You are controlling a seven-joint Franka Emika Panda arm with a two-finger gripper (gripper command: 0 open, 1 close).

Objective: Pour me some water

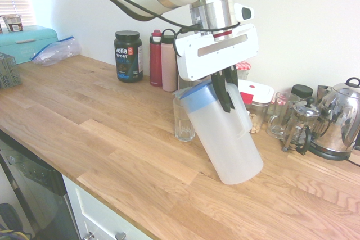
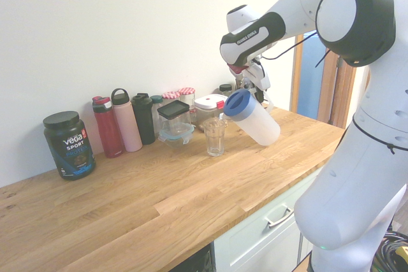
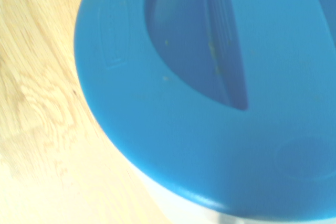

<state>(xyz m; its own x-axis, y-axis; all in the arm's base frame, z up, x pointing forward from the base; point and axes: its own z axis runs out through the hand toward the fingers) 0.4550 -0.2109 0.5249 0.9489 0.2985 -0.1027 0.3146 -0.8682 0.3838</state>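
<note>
Pouring stage of the water task, seen mid-tilt. The pitcher, a translucent white jug with a blue lid, is held off the table and leans with its lid end toward the drinking glass, which stands upright on the wood just beside the lid rim. In the second exterior view the jug lies close to level, its lid just above and to the side of the glass. No stream of water can be made out between lid and glass, and whether the glass holds any water cannot be told from these views. By this evidence the lift and the approach are done; the pour itself appears to be starting or about to start, and setting the pitcher back down is left.

The pincer is clenched on the pitcher's handle side near the top, its dark fingers running down alongside the jug just below the lid. The arm reaches in from above, the wrist angled steeply downward and rolled so that the jug tips sideways. The wrist view is filled by the blue lid, with a recessed oval opening and bare wood beyond it.

Bottles, a dark tub, jars and a kettle stand along the wall, well clear of the pouring.
</note>
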